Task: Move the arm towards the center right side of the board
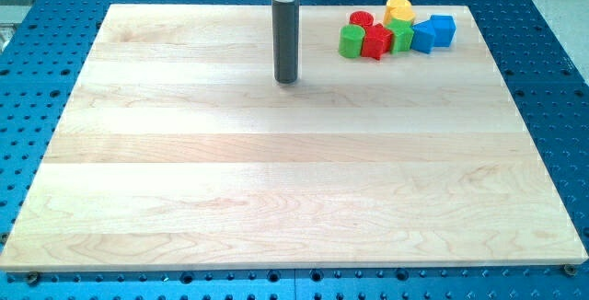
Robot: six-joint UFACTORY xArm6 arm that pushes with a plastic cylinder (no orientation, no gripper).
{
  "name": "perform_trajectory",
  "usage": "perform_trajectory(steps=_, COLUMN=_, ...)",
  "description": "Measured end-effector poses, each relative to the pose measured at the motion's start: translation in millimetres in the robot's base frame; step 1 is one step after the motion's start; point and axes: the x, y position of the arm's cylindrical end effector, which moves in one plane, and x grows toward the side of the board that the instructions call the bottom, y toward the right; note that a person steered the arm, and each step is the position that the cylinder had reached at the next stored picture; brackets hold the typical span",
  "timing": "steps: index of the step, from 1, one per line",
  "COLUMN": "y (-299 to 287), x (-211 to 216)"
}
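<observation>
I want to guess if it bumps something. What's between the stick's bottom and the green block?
Nothing: in the camera view only bare board separates my tip from the green block.

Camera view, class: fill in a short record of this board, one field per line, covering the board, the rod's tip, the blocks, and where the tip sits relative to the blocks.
Board: pale wooden board on a blue perforated table
Tip: my tip, in the upper middle of the board
Blocks: one tight cluster at the view's top right: green block, red block, red cylinder, yellow block, second green block, two blue blocks
Tip to blocks: to the view's left of the cluster, apart from it, touching none
</observation>
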Motion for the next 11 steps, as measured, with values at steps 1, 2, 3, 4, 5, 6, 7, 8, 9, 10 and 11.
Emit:
perform_trajectory(steps=1, y=0, x=0)
perform_trajectory(steps=2, y=-13, x=-2)
perform_trajectory(steps=3, y=-13, x=-2)
perform_trajectory(steps=4, y=-14, x=-2)
perform_trajectory(steps=5, y=-14, x=14)
perform_trajectory(steps=6, y=9, x=48)
perform_trajectory(steps=7, y=60, x=86)
perform_trajectory(steps=8, y=166, x=85)
perform_trajectory(steps=9, y=269, x=66)
perform_trajectory(steps=10, y=319, x=6)
perform_trajectory(steps=11, y=331, x=-45)
